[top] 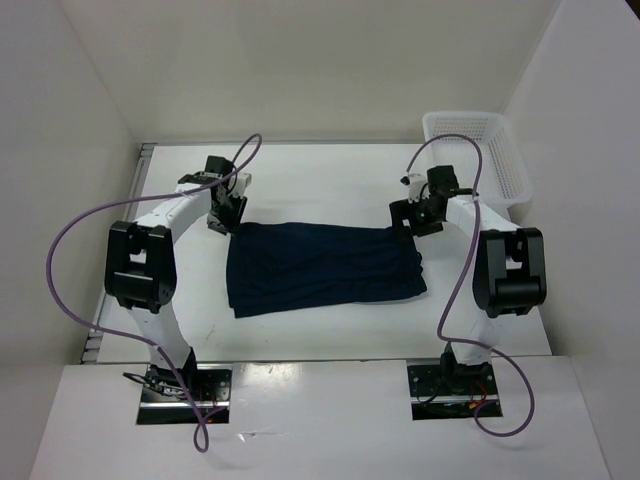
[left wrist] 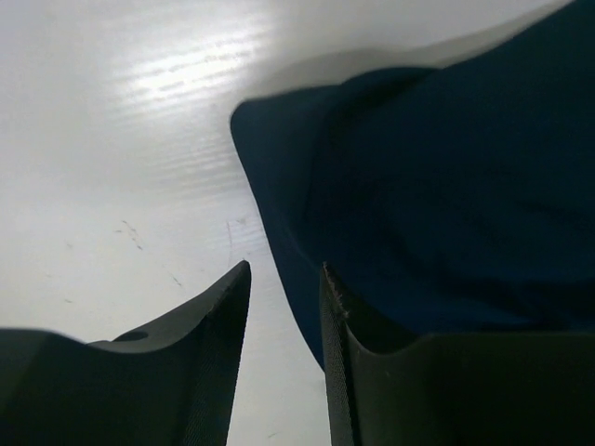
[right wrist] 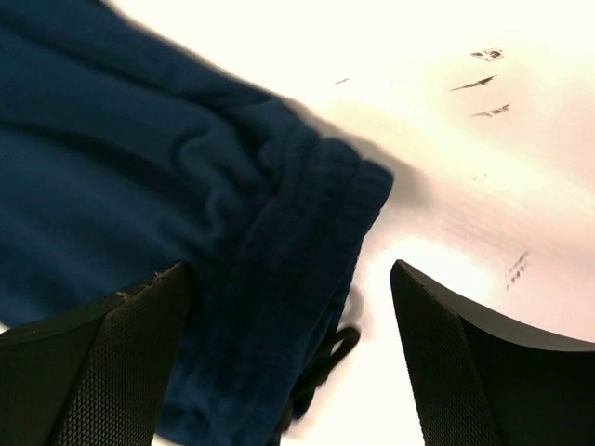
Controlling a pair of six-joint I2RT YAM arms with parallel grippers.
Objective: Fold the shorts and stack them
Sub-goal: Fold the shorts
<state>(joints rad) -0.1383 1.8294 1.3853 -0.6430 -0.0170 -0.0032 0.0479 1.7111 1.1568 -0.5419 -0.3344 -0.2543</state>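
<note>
Two grippers, the left gripper (left wrist: 285, 279) and the right gripper (right wrist: 290, 279), stand at the far corners of the navy shorts (top: 320, 268). The shorts lie flat across the middle of the counter (top: 320, 180), waistband to the right and leg hem to the left; a white basket (top: 512, 160) sits at the far right corner, well apart from the cloth.

Step in hand, as judged: taking hold of the far edge at both ends for a fold toward the near edge; nothing is stacked yet.

To do it well:
- each lower finger should slide under the full thickness of cloth, not the top layer alone;
- both ends should be pinched at a like depth from the edge, then lifted together and carried level, so that the far edge lands square upon the near one without a skewed crease;
- the drawstring (right wrist: 325, 358) is best kept clear of the pinch.

Left gripper: jaws parted only narrowly; bare counter shows through the gap, and the hem edge runs into it beside one finger (left wrist: 390, 390); the cloth is not pinched, and whether it is touched cannot be told.

Right gripper: jaws spread wide, straddling the gathered waistband corner (right wrist: 321, 204), the drawstring lying between them; holding nothing.
</note>
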